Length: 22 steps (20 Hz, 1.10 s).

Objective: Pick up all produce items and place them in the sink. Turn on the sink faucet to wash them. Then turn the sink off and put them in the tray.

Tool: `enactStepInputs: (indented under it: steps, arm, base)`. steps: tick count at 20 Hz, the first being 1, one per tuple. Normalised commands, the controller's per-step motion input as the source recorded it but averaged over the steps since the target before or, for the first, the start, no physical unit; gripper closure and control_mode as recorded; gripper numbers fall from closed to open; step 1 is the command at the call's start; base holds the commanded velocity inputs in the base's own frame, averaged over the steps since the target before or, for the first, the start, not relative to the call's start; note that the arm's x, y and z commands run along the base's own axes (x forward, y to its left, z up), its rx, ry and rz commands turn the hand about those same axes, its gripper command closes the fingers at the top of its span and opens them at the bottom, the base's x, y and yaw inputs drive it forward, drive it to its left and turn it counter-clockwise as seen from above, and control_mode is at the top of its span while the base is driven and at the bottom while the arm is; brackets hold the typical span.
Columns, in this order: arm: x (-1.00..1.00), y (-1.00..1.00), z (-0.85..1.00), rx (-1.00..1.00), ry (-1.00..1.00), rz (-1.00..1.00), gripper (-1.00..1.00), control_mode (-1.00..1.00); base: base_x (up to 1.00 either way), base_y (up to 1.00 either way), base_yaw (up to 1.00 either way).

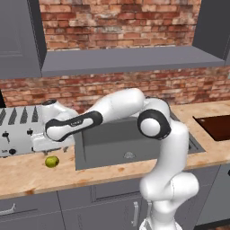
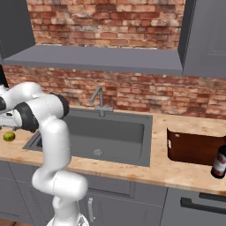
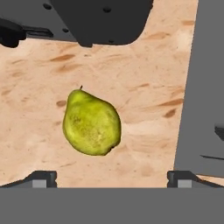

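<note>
A small yellow-green pear-shaped fruit (image 3: 91, 124) lies on the pale wooden countertop (image 1: 27, 173), just left of the large dark grey recessed sink basin (image 1: 114, 146) and in front of a silver slotted toaster (image 1: 20, 130). In the hand view the fruit rests on its side, stem end toward the top of that picture, between the two dark fingertips (image 3: 41, 178) of the two-finger gripper (image 3: 112, 179); the fingertips stand wide apart and touch nothing, so the jaws are spread and empty. In the left base view the white arm reaches leftward over the sink's left edge, its hand hanging above the fruit (image 1: 52, 161) and in front of the toaster. In the right base view the fruit (image 2: 9, 137) appears at the far left edge, beside the arm's dark elbow joint.

The basin holds a round metal drain (image 2: 97, 152), and a slim grey angular faucet (image 2: 99, 102) stands on the counter behind it, against the red brick wall (image 2: 132, 92). On the counter to the right of the sink lies a dark reddish-brown rectangular tray (image 2: 194, 148), well apart from the fruit. A dark glass bottle (image 2: 219, 162) stands just in front of the tray's right end.
</note>
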Motion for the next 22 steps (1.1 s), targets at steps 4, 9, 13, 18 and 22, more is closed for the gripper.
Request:
enactStepInputs:
  steps: [4, 9, 13, 18, 22]
  arm:
    - [0.18, 0.30, -0.22, -0.01, 0.04, -0.01, -1.00, -1.00]
    - [0.17, 0.20, -0.08, -0.02, 0.08, -0.02, -1.00, -1.00]
    - [0.03, -0.02, -0.20, 0.00, 0.03, 0.00, -1.00, -1.00]
    - [0.00, -0.09, -0.28, 0.00, 0.00, -0.01, -1.00, -1.00]
    - [0.00, -0.20, -0.29, 0.01, 0.00, 0.00, -1.00, -1.00]
  base:
    - [0.00, 0.00, 0.00]
    - [0.00, 0.00, 0.00]
    - [0.00, 0.00, 0.00]
    - [0.00, 0.00, 0.00]
    - [0.00, 0.00, 0.00]
